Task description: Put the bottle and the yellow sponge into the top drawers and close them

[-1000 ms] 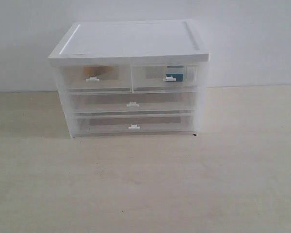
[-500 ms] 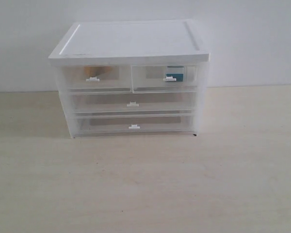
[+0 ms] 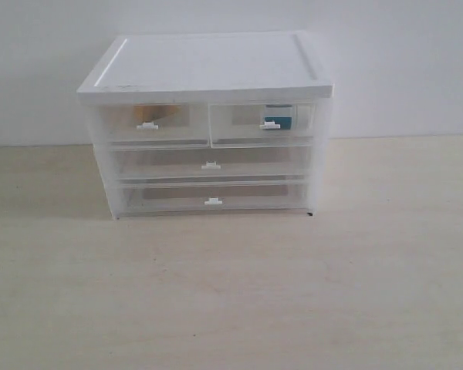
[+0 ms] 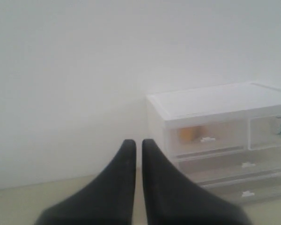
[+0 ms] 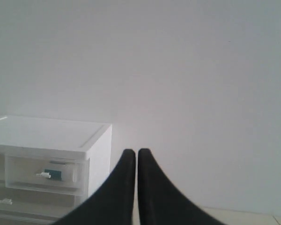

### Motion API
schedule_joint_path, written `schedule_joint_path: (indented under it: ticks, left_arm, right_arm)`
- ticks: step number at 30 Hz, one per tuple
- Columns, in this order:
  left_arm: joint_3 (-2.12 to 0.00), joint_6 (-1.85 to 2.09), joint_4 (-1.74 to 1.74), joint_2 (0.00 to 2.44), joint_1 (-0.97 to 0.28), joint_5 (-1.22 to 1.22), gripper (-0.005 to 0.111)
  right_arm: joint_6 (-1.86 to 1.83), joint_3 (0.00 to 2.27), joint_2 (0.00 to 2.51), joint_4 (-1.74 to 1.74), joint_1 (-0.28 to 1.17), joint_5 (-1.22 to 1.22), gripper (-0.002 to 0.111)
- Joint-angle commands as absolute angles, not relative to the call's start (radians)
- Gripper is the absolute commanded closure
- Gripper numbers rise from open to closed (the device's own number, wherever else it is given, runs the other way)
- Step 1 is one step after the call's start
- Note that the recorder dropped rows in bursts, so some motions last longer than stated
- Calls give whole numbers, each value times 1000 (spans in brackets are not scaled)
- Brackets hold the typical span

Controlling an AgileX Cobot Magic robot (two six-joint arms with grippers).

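The white-topped cabinet (image 3: 208,65) stands at the back of the table with both top drawers pushed in. The yellow sponge (image 3: 145,112) shows dimly through the top left drawer (image 3: 150,125). The teal bottle (image 3: 278,118) sits inside the top right drawer (image 3: 264,125). Neither gripper appears in the exterior view. My left gripper (image 4: 135,143) is shut and empty, well off from the cabinet (image 4: 215,101); the sponge (image 4: 188,133) glows orange through the drawer front. My right gripper (image 5: 132,152) is shut and empty, beside the cabinet (image 5: 47,133), and the bottle (image 5: 54,174) shows inside its drawer.
Two full-width drawers (image 3: 211,166) (image 3: 213,199) sit closed below the top pair. The pale wooden table (image 3: 239,293) stretches out in front of the cabinet, and a plain white wall (image 3: 401,62) stands behind it.
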State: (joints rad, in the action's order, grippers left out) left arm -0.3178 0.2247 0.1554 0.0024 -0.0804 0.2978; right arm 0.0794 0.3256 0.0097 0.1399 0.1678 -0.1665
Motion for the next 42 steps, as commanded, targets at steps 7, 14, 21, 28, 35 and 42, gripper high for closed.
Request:
schedule_joint_path:
  ticks: [7, 14, 21, 28, 35, 42]
  left_arm:
    - [-260, 160, 169, 0, -80, 286, 103]
    - [-202, 160, 169, 0, -80, 236, 103]
    - [-109, 157, 224, 0, -80, 169, 103]
    - [-98, 145, 228, 0, -80, 172, 103]
    - [-98, 145, 228, 0, -80, 172, 103]
    - [-98, 156, 201, 0, -80, 171, 103]
  right_arm:
    - [115, 248, 0, 91, 169, -95, 108]
    - [83, 98, 0, 84, 169, -23, 108]
    - [79, 40, 0, 84, 169, -34, 108]
    - [79, 40, 0, 84, 169, -26, 108]
    - [79, 40, 0, 84, 169, -26, 108]
    - [79, 40, 0, 84, 169, -26, 108]
